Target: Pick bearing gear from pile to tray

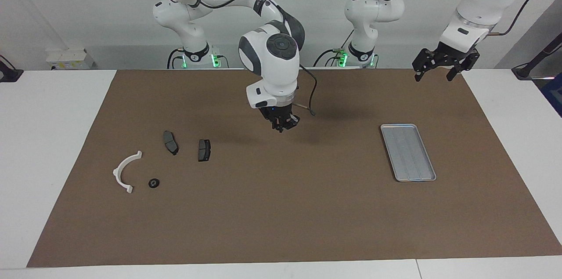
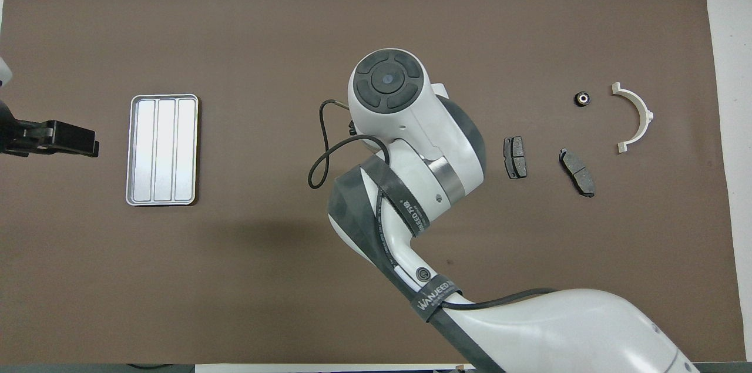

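Note:
The pile lies toward the right arm's end of the mat: a white plastic arc (image 1: pixel 117 169) (image 2: pixel 645 114), two dark grey brake pads (image 1: pixel 170 142) (image 1: pixel 204 150) (image 2: pixel 515 157) (image 2: pixel 577 171) and one small black round bearing gear (image 1: pixel 153 183) (image 2: pixel 581 98). The silver tray (image 1: pixel 408 151) (image 2: pixel 163 150) sits empty toward the left arm's end. My right gripper (image 1: pixel 283 126) hangs shut above the middle of the mat, between pile and tray. I cannot make out anything in its fingertips. In the overhead view its own wrist hides it. My left gripper (image 1: pixel 441 70) (image 2: pixel 93 148) waits open, raised beside the tray.
A brown mat (image 1: pixel 281 208) covers the white table. A black cable (image 2: pixel 320 153) loops off the right wrist. Bare mat stretches between the brake pads and the tray.

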Controlling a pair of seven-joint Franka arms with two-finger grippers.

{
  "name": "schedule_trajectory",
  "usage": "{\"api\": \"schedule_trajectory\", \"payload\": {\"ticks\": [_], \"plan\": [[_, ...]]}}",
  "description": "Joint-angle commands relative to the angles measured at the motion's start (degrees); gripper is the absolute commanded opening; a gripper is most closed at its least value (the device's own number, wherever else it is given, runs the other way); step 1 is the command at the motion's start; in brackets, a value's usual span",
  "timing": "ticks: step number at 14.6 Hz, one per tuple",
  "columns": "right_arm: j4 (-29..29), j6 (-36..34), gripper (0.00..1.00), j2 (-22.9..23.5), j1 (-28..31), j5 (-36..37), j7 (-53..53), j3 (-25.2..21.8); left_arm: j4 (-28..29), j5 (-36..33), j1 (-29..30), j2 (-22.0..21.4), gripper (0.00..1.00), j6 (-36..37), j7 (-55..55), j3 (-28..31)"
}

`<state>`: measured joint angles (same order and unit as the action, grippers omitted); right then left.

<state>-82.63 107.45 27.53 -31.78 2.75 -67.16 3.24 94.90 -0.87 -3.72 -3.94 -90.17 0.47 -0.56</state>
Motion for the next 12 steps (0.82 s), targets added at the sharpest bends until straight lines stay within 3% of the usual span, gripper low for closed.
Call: {"api": "schedule_trajectory", "payload": {"ticks": [1,8,12], "plan": [[0.2,4.7,0.0,4.4,-1.9,3.0,-4.6,0.0,1.5,0.1,-0.5,-1.4,1.0,-0.4,-0.6,0.5],[0.3,13.4,0.0,9.5,-2.4,3.1,-5.9,0.0,1.5,0.1,-0.5,-1.4,1.0,-0.4,-0.6,0.5],[-0.2,17.7,0.0,9.8,-2.4,3.0,-5.8,0.0,1.5,0.1,-0.5,-1.4,1.0,-0.4,-0.6,0.5]]}}
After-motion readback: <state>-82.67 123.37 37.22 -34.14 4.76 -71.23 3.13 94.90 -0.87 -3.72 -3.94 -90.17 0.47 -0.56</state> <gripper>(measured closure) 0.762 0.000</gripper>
